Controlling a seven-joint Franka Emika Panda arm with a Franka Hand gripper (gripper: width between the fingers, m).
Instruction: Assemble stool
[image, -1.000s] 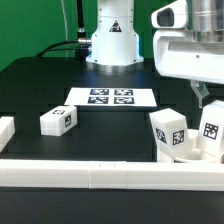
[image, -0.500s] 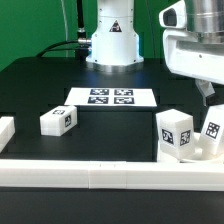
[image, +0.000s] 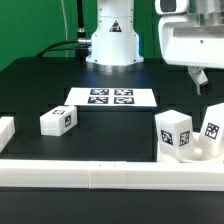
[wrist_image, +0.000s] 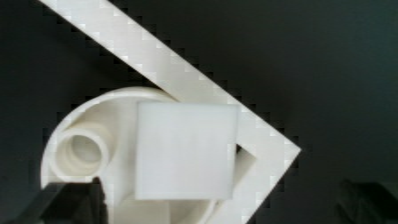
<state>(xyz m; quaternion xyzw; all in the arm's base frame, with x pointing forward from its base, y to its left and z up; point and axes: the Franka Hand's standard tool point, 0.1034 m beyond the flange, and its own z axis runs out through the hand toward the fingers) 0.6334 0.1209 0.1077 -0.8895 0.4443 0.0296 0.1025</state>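
My gripper (image: 204, 80) hangs open and empty above the exterior view's right, clear of the parts. Below it a white leg block (image: 172, 133) with a marker tag stands upright against the round seat (image: 211, 132), which is cut off by the frame edge. In the wrist view the same leg (wrist_image: 180, 155) lies over the round seat (wrist_image: 80, 150), which sits in the corner of the rails; my gripper (wrist_image: 214, 208) spans them with dark fingers (wrist_image: 68, 204) wide apart. A second leg (image: 58, 120) lies apart toward the exterior view's left. A third leg leans in the seat at the exterior view's right edge.
The marker board (image: 112, 97) lies flat at the table's middle, in front of the arm's base (image: 110, 45). A long white border rail (image: 100, 176) runs along the front, and a rail end (image: 5, 128) sits at the left.
My gripper has let go of the right-hand leg and risen straight up. The leg, tilted a second ago, now stands upright against the seat.
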